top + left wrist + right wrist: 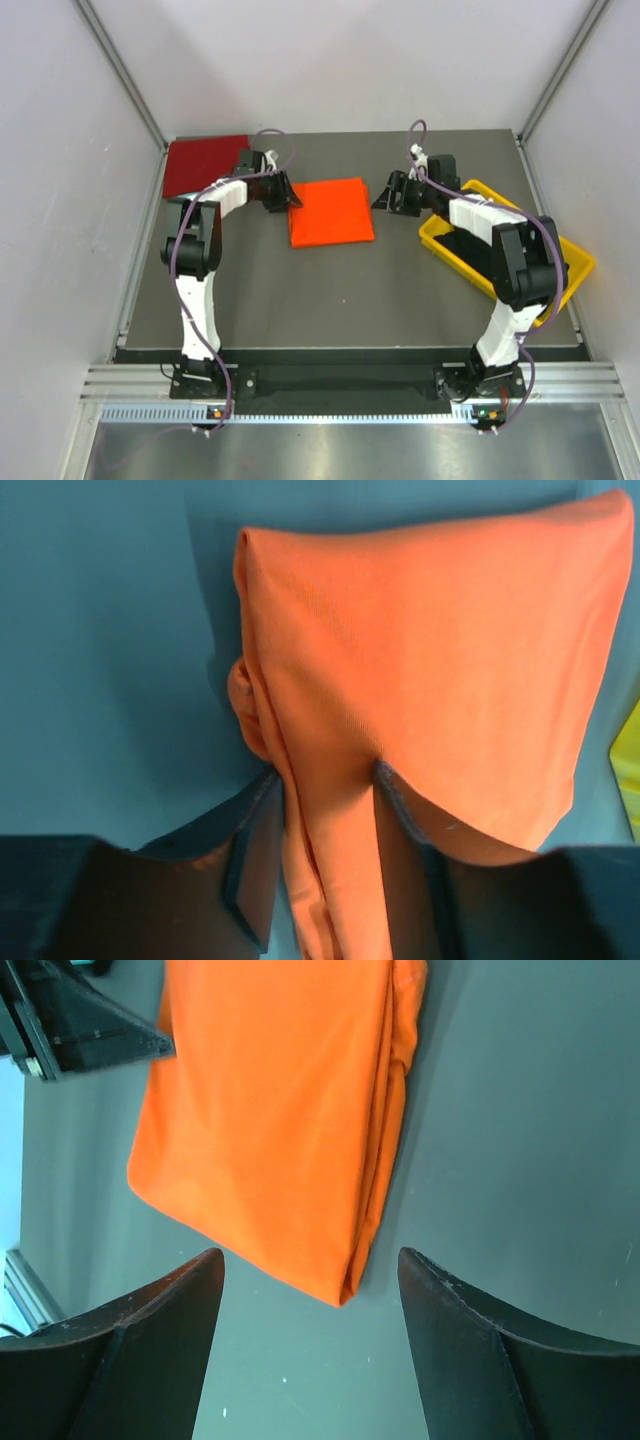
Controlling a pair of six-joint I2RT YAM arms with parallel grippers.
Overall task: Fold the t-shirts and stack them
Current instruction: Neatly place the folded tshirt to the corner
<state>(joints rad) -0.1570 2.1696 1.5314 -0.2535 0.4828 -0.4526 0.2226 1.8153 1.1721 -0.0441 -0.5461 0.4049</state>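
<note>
The left gripper (328,780) was closing on the near edge of the orange t-shirt (450,660), whose opposite corner lay just ahead of the right gripper (310,1260), fingers spread.

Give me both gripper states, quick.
Left gripper: closing on the orange shirt.
Right gripper: open, holding nothing.

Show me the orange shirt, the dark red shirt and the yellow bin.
orange shirt (330,211): top view, cloth centre.
dark red shirt (203,163): top view, visible middle.
yellow bin (580,265): top view, right rim.
</note>
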